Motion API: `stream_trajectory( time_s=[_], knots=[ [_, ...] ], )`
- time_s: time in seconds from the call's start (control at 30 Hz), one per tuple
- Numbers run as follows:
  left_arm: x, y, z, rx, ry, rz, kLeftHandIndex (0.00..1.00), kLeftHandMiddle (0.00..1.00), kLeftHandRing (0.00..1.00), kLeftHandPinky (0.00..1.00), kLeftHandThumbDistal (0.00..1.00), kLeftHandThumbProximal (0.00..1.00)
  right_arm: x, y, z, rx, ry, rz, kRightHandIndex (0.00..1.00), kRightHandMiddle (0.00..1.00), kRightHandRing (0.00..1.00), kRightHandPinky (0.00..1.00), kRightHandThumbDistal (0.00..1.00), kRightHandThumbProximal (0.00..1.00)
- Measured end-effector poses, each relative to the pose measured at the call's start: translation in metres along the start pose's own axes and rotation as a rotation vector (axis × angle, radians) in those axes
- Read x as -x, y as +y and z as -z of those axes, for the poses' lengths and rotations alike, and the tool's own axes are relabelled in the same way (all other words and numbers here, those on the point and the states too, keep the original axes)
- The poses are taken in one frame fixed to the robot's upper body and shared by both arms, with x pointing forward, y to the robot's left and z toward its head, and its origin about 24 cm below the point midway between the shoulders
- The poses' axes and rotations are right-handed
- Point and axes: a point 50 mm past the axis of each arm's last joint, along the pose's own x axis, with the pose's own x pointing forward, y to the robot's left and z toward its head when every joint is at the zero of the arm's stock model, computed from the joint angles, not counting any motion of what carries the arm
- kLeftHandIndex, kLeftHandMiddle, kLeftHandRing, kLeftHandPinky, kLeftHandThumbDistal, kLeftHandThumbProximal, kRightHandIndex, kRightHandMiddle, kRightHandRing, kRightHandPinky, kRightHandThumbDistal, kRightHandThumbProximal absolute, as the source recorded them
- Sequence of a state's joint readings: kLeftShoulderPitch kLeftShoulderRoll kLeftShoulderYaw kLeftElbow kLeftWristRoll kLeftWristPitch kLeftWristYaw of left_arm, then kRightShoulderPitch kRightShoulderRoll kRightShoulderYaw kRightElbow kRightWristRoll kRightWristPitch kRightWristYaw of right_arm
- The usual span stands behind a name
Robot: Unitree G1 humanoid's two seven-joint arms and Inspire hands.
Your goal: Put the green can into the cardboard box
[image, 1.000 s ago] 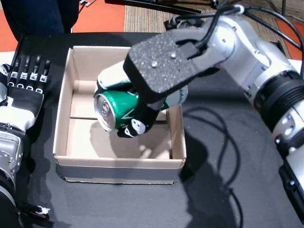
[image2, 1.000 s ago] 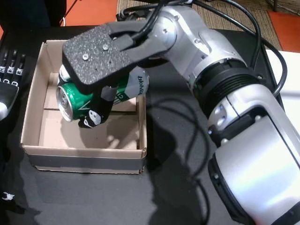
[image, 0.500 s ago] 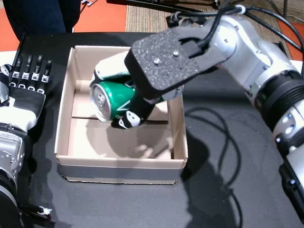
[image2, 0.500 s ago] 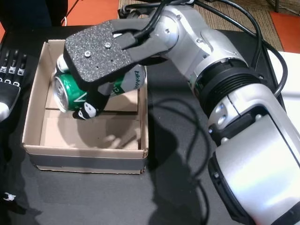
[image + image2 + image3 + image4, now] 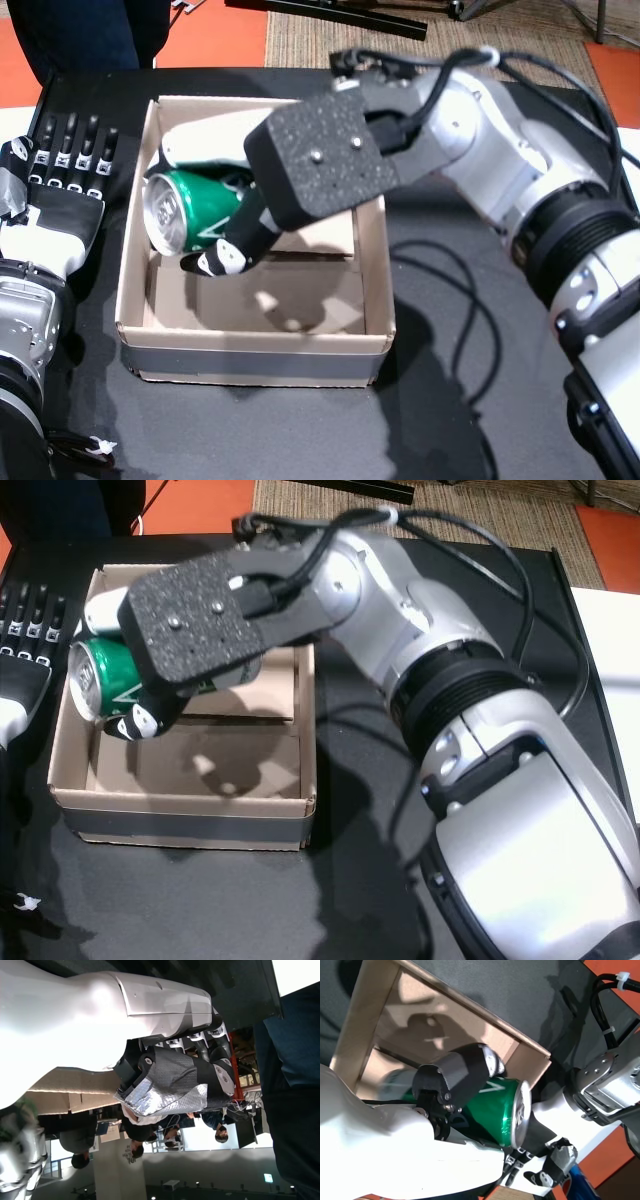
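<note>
My right hand (image 5: pixel 300 175) (image 5: pixel 190 630) is shut on the green can (image 5: pixel 190 208) (image 5: pixel 105 672), which lies on its side with its silver top facing the box's left wall. The can hangs over the left part of the cardboard box (image 5: pixel 250 350) (image 5: pixel 180 815), above its floor. In the right wrist view the can (image 5: pixel 492 1110) is wrapped by dark fingers (image 5: pixel 457 1077) over the box (image 5: pixel 370 1025). My left hand (image 5: pixel 55 190) (image 5: pixel 20 650) rests flat and open on the table just left of the box, and the left wrist view shows that hand (image 5: pixel 175 1080) with straight fingers.
The box stands on a black table (image 5: pixel 470 400). The shadow of the arm's cable (image 5: pixel 470 290) loops on the table right of the box. A person in dark trousers (image 5: pixel 80 30) stands beyond the far left corner. Orange floor and a woven mat (image 5: pixel 320 35) lie behind the table.
My right hand has carried the can leftward, from the box's middle to its left side. The left hand has stayed in place.
</note>
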State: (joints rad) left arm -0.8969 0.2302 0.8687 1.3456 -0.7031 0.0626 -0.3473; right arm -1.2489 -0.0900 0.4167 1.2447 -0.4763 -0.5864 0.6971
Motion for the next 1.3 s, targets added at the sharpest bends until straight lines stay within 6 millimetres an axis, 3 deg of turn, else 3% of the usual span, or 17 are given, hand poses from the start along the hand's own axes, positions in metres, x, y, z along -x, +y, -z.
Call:
stream_trajectory(
  time_s=[0.1,0.33,0.67,0.73,0.87,0.93,1.0,1.17,1.3],
  knots=[
    [0.000,0.000,0.000,0.001,-0.001,0.000,0.61,0.69,0.81,0.83,0.00,0.50,0.000,0.001,0.001,-0.003,0.003,-0.003,0.81,0.85,0.90,0.90,0.77,0.36],
    [0.000,0.000,0.000,0.001,0.000,0.001,0.68,0.72,0.83,0.88,0.00,0.51,0.000,-0.001,0.000,0.004,0.005,0.011,0.78,0.84,0.89,0.94,0.82,0.48],
    [0.000,0.000,0.000,0.000,0.000,-0.021,0.70,0.74,0.84,0.88,0.00,0.53,0.000,-0.001,0.000,0.005,0.006,0.013,0.79,0.86,0.91,0.95,0.84,0.48],
    [0.000,0.000,0.000,-0.001,0.000,-0.021,0.67,0.70,0.81,0.85,0.00,0.52,0.000,-0.002,0.000,0.007,0.007,0.012,0.80,0.86,0.91,0.96,0.85,0.49],
    [-0.001,0.000,-0.001,-0.021,-0.012,-0.029,0.67,0.68,0.77,0.81,0.00,0.41,0.002,-0.003,0.000,0.018,0.002,0.027,0.78,0.83,0.88,0.96,0.88,0.47],
    [-0.001,0.000,-0.002,-0.030,-0.014,-0.028,0.72,0.74,0.81,0.84,0.00,0.39,0.004,-0.005,0.000,0.026,-0.005,0.042,0.76,0.81,0.86,0.94,0.87,0.43],
    [-0.001,0.000,-0.002,-0.032,-0.014,-0.027,0.77,0.80,0.85,0.90,0.00,0.45,0.008,-0.009,0.001,0.034,-0.014,0.066,0.75,0.80,0.85,0.93,0.88,0.42],
    [-0.001,-0.002,-0.001,-0.024,-0.004,0.009,0.65,0.72,0.83,0.90,0.00,0.47,0.025,-0.024,0.002,0.049,-0.066,0.208,0.71,0.78,0.84,0.90,0.90,0.39],
    [-0.001,-0.002,-0.002,-0.018,-0.003,0.007,0.64,0.72,0.83,0.90,0.00,0.49,0.042,-0.035,0.008,0.041,-0.079,0.314,0.72,0.80,0.85,0.89,0.91,0.43]
  ],
)
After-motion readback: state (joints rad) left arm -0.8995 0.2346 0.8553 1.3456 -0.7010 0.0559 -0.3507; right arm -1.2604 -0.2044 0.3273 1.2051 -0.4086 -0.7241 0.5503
